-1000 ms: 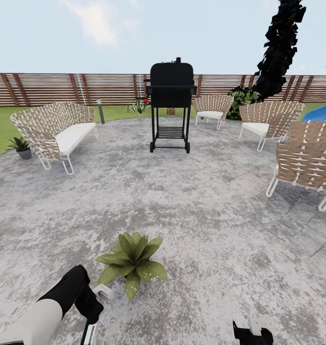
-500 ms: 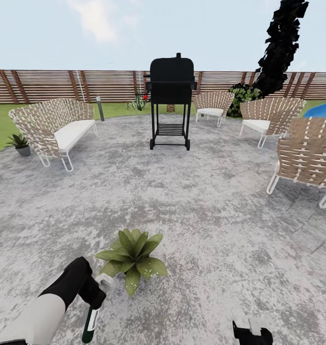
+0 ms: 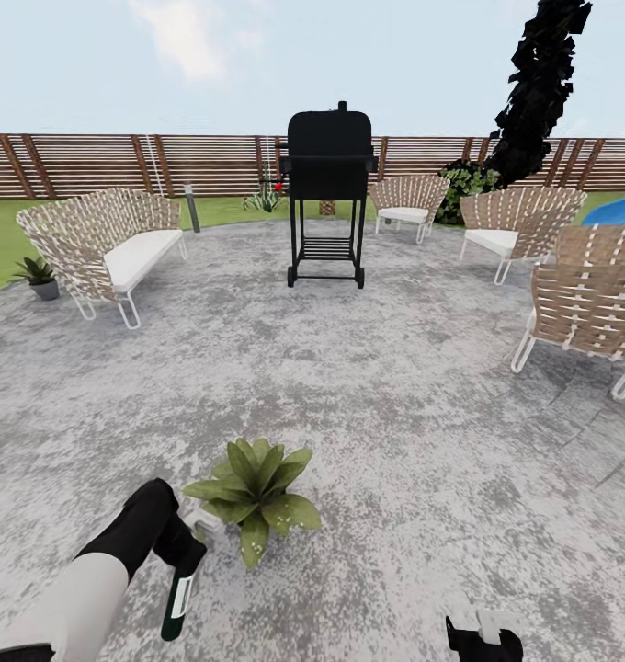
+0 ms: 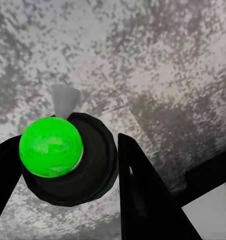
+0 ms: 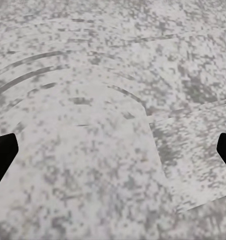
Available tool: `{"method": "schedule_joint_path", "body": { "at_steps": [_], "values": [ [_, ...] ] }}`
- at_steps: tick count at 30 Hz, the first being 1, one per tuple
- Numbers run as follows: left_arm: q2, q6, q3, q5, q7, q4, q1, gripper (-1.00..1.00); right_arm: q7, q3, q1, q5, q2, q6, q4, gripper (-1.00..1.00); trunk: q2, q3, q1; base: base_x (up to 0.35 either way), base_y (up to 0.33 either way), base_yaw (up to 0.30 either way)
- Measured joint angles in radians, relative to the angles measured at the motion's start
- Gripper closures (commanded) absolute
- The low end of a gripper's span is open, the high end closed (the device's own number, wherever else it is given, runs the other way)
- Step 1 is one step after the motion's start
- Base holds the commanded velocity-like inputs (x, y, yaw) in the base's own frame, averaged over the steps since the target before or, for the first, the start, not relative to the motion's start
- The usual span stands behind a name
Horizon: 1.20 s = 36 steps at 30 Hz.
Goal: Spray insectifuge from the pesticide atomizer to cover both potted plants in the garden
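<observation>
**Atomizer raised beside the near potted plant; spraying position being set.**

Head view: compared with a second ago, the left gripper [image 3: 186, 552] has lifted the pesticide atomizer [image 3: 177, 602] further into sight, so most of its dark body and white label now hang below the clamped gripper, with the white trigger head just beside the near potted plant [image 3: 253, 501] on the stone patio [image 3: 368, 405]. In my judgement, pickup is done and coverage of this plant comes next. The left arm reaches forward, forearm angled towards the plant. The second potted plant [image 3: 39, 278] stands well apart, beside the wicker sofa [image 3: 106, 248].
Left wrist view: the atomizer's round dark top with a green ball [image 4: 51, 148] sits between the dark fingers [image 4: 142, 190].
Right wrist view: the right gripper's fingertips [image 5: 3, 155] stand wide apart over bare patio, holding nothing.
</observation>
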State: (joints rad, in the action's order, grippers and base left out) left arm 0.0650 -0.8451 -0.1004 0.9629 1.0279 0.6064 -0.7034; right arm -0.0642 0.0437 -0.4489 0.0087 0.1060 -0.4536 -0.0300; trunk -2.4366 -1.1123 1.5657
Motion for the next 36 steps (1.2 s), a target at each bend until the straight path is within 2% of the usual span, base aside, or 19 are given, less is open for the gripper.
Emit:
{"method": "schedule_joint_path", "body": {
  "at_steps": [3, 8, 14, 29, 36],
  "values": [
    [0.000, -0.003, -0.001, -0.004, 0.015, -0.001, 0.002, 1.00, -0.001, 0.000, 0.000, -0.001, -0.001, 0.000, 0.000, -1.00, 0.000, 0.000, 0.000, 0.000, 0.000, -0.011],
    [-0.003, -0.003, 0.001, 0.006, 0.100, 0.001, -0.007, 1.00, -0.004, 0.000, 0.000, -0.001, -0.001, 0.000, -0.001, -1.00, 0.000, 0.000, 0.000, 0.000, 0.000, -0.214],
    [0.007, -0.002, 0.002, 0.011, 0.110, 0.001, -0.004, 1.00, -0.004, 0.000, 0.000, -0.001, -0.002, 0.000, 0.000, -1.00, 0.000, 0.000, 0.000, 0.017, 0.060, -0.135],
    [-0.001, 0.000, 0.004, 0.010, 0.109, 0.000, 0.006, 1.00, -0.004, 0.000, 0.000, -0.001, -0.001, 0.001, 0.000, -1.00, 0.000, 0.000, 0.000, 0.012, 0.301, -0.003],
    [-0.001, 0.000, 0.005, 0.011, 0.108, -0.001, 0.007, 1.00, -0.005, 0.000, 0.000, -0.001, 0.000, 0.000, 0.000, -1.00, 0.000, 0.000, 0.000, 0.045, 0.078, -0.227]
  ]
}}
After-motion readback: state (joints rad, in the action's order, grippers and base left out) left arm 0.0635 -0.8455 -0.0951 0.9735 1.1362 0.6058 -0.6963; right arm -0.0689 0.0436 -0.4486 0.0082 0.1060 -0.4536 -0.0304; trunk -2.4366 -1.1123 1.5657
